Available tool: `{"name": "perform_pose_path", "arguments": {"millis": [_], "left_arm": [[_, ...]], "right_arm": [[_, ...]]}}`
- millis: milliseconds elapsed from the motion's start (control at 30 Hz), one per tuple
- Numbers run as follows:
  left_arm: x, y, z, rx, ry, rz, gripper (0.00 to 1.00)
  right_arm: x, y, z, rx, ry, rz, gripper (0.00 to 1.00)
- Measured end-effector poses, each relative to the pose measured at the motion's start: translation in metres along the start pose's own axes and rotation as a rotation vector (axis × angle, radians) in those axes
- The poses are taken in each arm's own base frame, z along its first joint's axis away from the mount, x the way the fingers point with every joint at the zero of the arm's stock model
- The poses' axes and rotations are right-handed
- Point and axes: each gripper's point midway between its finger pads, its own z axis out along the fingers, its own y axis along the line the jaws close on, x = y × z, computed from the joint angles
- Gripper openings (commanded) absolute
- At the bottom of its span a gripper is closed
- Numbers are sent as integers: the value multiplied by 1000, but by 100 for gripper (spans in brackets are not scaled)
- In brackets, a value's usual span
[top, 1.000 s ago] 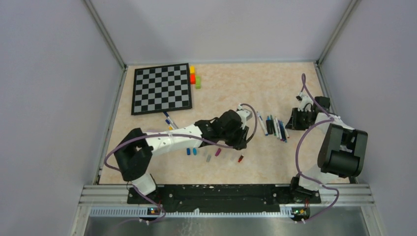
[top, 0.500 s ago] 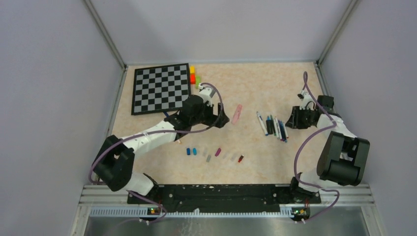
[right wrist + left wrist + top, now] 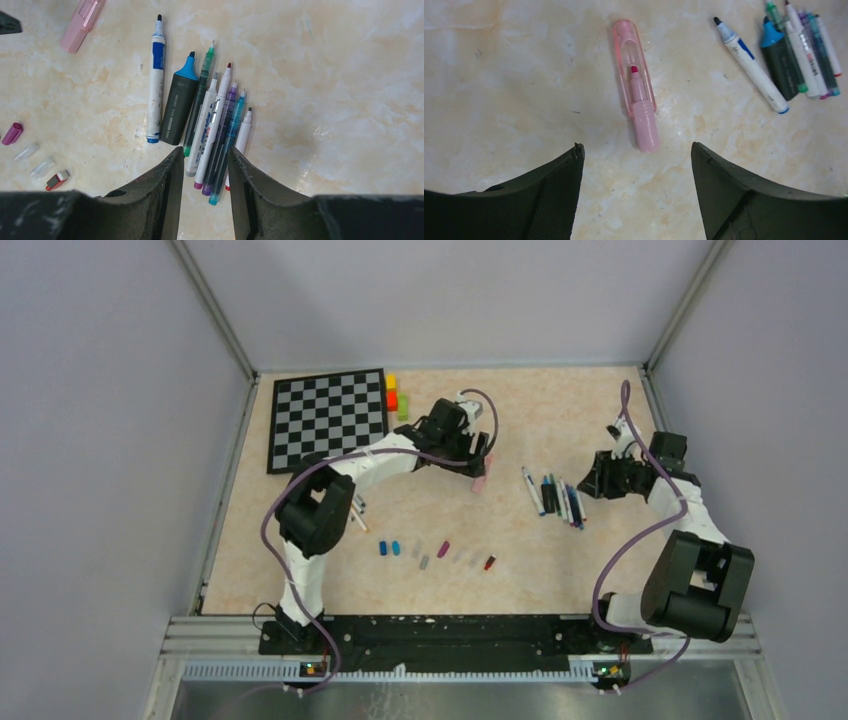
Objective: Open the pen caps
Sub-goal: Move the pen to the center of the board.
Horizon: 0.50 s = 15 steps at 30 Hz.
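The left end effector stands wide open and empty, low over the bench. The pink highlighter lies just ahead of it, lined up with the gap between its jaws. That highlighter wears its clear pink cap (the tip shows through it), so it looks like the one cap plainly left to pull.

The right end effector is parted only a little and grasps nothing. It hangs above the near ends of a tight row of pens; their tips are bare, so I judge these done.

The loose pen caps lie in a scattered line nearer the arm bases, running from blue to red, well apart from both end effectors. A few more pens lie beside the left arm's elbow, too small to tell whether they are capped.

Further off, the chessboard and the coloured blocks sit at the far left, away from the work. Nothing blocks the highlighter, though the uncapped row lies near it on the right arm's side.
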Motion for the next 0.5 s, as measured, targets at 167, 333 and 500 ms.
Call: {"name": "perform_pose_path", "arguments": {"millis": [167,333,500], "left_arm": [[6,13,23,-72,76,30,79],[9,12,46,-104,120,56,77],[15,12,60,-141,153,84,67]], "right_arm": [[0,4,-1,-23,-5,4,37],[0,8,-1,-42,-5,8,37],[-2,11,-2,-53,-12,5,37]]}}
